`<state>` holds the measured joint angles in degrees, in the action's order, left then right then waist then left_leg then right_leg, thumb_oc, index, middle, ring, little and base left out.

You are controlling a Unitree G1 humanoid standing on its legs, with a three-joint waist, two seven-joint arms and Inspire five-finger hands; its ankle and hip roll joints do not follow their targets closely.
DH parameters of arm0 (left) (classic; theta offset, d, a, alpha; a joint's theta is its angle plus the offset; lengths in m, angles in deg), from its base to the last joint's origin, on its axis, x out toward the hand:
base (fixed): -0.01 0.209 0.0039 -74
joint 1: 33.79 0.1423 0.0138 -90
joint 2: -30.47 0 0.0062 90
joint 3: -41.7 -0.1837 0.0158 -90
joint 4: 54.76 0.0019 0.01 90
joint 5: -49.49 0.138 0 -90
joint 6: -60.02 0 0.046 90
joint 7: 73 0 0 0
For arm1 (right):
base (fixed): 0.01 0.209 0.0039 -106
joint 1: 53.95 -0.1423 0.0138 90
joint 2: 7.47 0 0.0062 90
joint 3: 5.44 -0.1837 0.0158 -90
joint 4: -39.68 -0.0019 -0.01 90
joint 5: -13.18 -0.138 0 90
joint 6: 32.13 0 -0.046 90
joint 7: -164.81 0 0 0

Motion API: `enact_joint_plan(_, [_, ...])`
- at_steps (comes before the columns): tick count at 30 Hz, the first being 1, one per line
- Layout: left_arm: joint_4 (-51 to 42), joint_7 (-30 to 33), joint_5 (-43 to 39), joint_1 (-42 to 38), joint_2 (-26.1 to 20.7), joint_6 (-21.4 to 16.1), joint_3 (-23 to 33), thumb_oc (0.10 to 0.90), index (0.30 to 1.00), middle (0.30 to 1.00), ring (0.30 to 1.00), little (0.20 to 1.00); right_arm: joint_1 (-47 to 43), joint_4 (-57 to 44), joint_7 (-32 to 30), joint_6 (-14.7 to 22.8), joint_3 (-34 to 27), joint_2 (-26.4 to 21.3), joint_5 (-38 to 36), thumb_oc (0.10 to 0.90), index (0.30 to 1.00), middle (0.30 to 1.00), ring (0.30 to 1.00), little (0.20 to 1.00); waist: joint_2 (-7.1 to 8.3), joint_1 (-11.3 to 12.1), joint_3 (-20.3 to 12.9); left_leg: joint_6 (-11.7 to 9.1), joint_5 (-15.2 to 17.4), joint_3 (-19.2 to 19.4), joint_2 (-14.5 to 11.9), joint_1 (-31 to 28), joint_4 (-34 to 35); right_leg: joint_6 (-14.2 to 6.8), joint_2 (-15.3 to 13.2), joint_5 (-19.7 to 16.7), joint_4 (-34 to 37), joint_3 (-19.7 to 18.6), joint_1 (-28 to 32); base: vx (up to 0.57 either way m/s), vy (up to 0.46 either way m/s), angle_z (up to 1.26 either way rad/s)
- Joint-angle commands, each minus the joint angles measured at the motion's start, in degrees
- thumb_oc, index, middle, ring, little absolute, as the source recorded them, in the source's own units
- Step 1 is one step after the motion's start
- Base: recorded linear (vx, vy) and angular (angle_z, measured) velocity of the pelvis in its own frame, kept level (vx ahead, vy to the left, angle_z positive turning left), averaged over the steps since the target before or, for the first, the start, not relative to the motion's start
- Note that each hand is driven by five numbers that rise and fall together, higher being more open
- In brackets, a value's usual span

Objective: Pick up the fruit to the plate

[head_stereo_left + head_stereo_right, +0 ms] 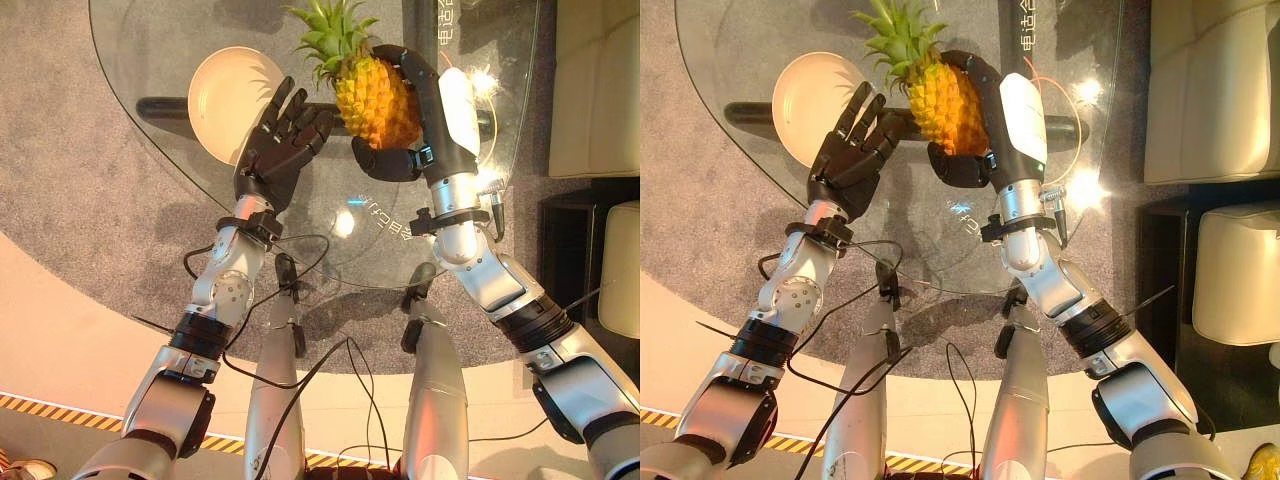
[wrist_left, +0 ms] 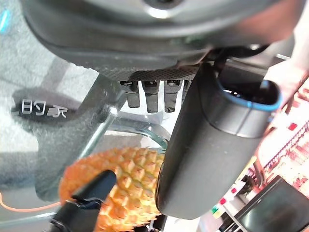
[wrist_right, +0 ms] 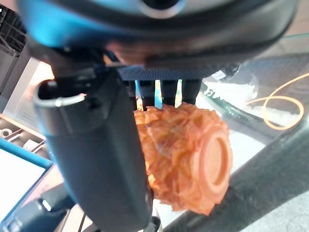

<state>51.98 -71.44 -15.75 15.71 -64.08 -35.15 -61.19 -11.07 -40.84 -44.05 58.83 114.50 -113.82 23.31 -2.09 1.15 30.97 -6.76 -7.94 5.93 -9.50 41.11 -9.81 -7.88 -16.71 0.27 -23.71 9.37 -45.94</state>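
Above the round glass table (image 1: 180, 30), the right hand (image 1: 440, 120) holds the pineapple (image 1: 375, 100), fingers curled over the fruit's far side and thumb hooked under its lower end. The fruit is tilted, green crown (image 1: 335, 35) pointing up and toward the robot's left. It hangs clear of the glass.

The left hand (image 1: 285, 135) stands just beside the pineapple on its left, palm turned toward the fruit, fingers straight and spread, holding nothing. Its fingertips stop just short of the fruit's skin.

The white plate (image 1: 225, 100) lies on the glass immediately to the left of the left hand, partly covered by it, with nothing on its visible part.

The right wrist view shows the pineapple's flat round base (image 3: 212, 162), which the head views hide behind the thumb. The left wrist view shows the fruit's scaled side (image 2: 130, 181) past its own thumb.

A cream sofa (image 1: 600, 90) stands to the right, off the table.
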Motion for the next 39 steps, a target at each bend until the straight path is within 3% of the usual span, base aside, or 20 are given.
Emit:
enact_joint_plan(1, [-9.10,-4.03,-4.47,-4.75,-0.58,-2.11,-0.89,0.800,0.900,0.900,0.900,0.900,-9.27,-13.07,-0.92,6.92,0.55,-2.37,2.55,0.100,0.300,0.300,0.300,0.200,-0.21,-0.20,-1.18,-1.60,2.84,-1.57,-0.67,1.86,-4.60,-2.82,-1.79,-4.70,7.22,1.09,3.34,0.00,0.000,0.00])
enact_joint_plan(13, [-10.19,-3.95,-10.09,-3.98,0.31,-4.56,0.12,0.800,0.900,0.900,0.900,0.900,-9.84,-13.84,1.31,7.17,3.29,-3.60,3.31,0.100,0.300,0.300,0.300,0.200,-0.06,0.01,-1.18,-1.60,3.06,-1.79,-0.65,2.34,-5.11,-2.72,-1.95,-4.45,6.90,1.36,3.15,0.00,0.000,0.00])
enact_joint_plan(32, [-11.35,-5.87,-9.92,-4.19,-0.42,-1.29,-2.06,0.800,0.900,0.900,0.900,0.900,-11.22,-15.22,3.95,7.58,5.77,-4.51,1.83,0.100,0.300,0.300,0.300,0.200,0.01,0.06,-1.18,-1.47,3.10,-1.97,-0.51,2.97,-5.47,-2.69,-1.79,-4.51,6.80,1.40,2.75,0.00,0.000,0.00])
enact_joint_plan(39, [-11.91,-4.83,-11.13,-4.42,-0.66,-3.89,-2.07,0.800,0.900,0.900,0.900,0.900,-11.66,-15.05,5.00,7.43,7.16,-4.97,2.08,0.100,0.300,0.300,0.300,0.200,-0.05,0.20,-1.18,-1.39,3.16,-2.18,-0.36,3.16,-5.74,-2.60,-1.84,-4.44,6.60,1.39,2.63,0.00,0.000,0.00])
